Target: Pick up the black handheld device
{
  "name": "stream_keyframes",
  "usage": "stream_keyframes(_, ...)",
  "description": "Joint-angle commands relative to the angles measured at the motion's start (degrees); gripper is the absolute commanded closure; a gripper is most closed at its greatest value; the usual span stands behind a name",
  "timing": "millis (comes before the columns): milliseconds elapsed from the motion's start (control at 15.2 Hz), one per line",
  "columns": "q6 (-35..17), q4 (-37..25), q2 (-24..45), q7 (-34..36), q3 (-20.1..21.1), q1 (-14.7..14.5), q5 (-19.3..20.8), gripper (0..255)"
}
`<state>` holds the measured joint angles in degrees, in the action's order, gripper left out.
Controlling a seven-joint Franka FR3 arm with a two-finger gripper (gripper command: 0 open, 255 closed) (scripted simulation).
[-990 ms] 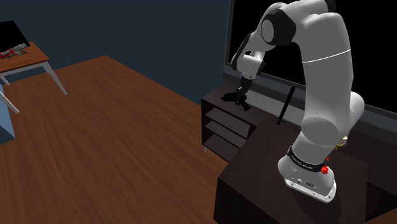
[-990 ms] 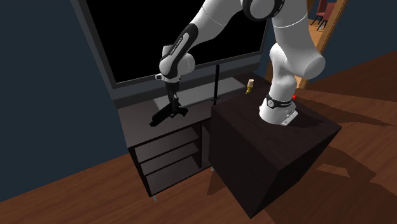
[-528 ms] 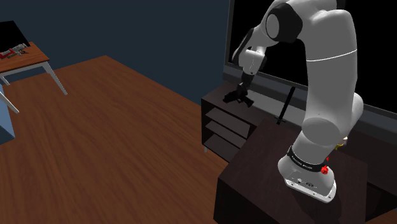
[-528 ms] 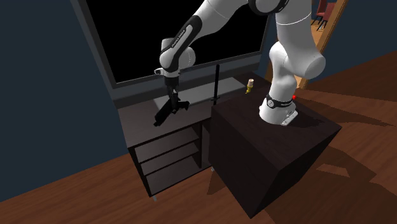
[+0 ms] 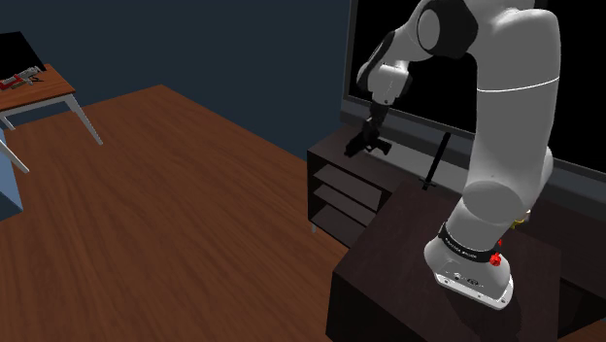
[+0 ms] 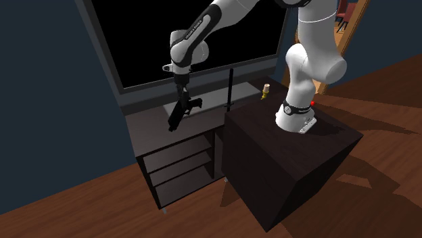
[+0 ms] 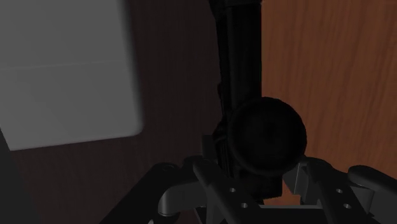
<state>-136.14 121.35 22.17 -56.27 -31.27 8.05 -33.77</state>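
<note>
Shoulder view is showing the white arm reaching from its dark box stand up and over to the left, where the black gripper is pointing down above a low dark TV cabinet. The fingers are clamping narrowly on the black handheld device, which is hanging beneath them over the cabinet's top, just in front of the big black screen.

From the second exterior view, the gripper is pinching the device near its upper end. The long body is slanting down and to that view's left, with a short stub sticking out to the right. Whether its lowest tip is touching the cabinet top is hard to tell. A thin black rod is standing upright between the cabinet and the stand, and a small pale object is sitting further right, near the arm's base.

Through the wrist view, the two fingers are closing against either side of the device, whose length is running away from the gripper. Beyond it, brown wooden floor is lying on one side and a dark surface with a pale grey patch on the other.

At the far left of the shoulder view, a small table is standing on the floor.
</note>
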Motion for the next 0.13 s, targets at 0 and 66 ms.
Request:
stream_keyframes(0, 0.6, -0.1, -0.7, 0.6, -0.4, -0.2, 0.7, 255)
stream_keyframes(66, 0.6, -0.1, -0.7, 0.6, -0.4, -0.2, 0.7, 255)
